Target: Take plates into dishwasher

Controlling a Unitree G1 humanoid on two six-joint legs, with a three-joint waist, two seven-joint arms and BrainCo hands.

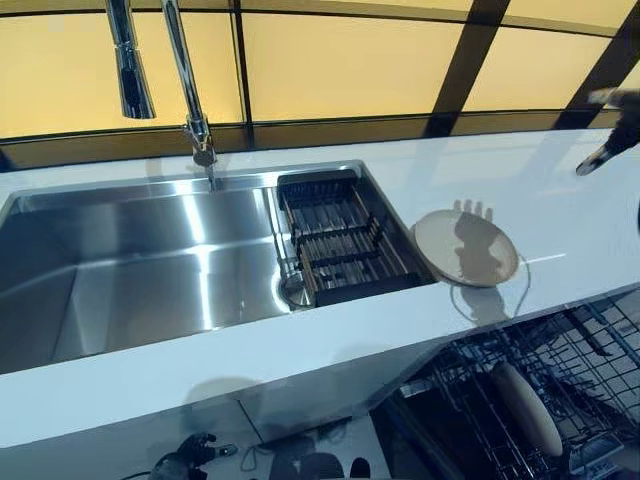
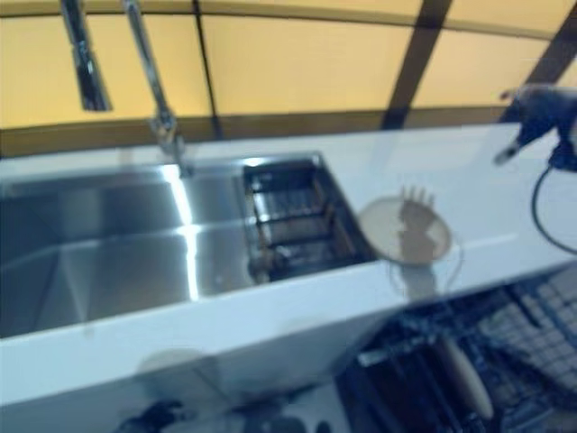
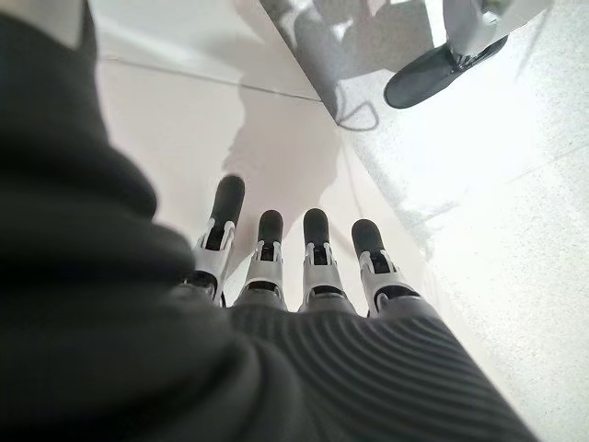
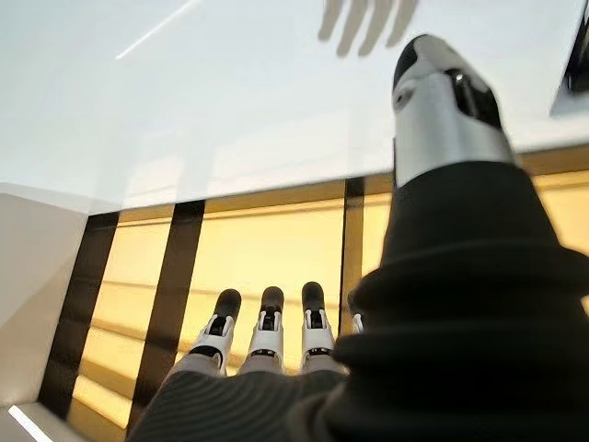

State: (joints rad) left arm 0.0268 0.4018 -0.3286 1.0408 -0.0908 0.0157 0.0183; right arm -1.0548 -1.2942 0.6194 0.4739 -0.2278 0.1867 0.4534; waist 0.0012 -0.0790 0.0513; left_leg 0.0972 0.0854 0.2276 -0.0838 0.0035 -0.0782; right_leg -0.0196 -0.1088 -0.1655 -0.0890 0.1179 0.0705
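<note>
One round beige plate [image 1: 466, 247] lay flat on the white desk [image 1: 330, 335], just right of the sink and close to the desk's front edge, with nothing resting on it. A second beige plate [image 1: 527, 407] stood on edge among the dark wire tines of the open dishwasher rack [image 1: 560, 400] below that front edge, at the lower right. Neither hand touched either plate. To the left of the flat plate, a black slatted drainer basket [image 1: 343, 240] filled the right end of the stainless steel sink [image 1: 130, 270], its corner near the plate's rim. Behind the sink rose a chrome faucet [image 1: 188, 80] with a pull-down spray head. Bare white desk stretched behind and to the right of the flat plate, leaving open room on those sides. The right hand [image 1: 608, 140] hovered above the far right of the desk, well apart from the plate, fingers [image 4: 267, 336] straight and spread, holding nothing. The left hand [image 1: 188, 455] hung low beside the cabinet front, over the pale floor [image 3: 497, 212], fingers [image 3: 317, 258] straight and slightly apart, empty. No writing could be read anywhere.
</note>
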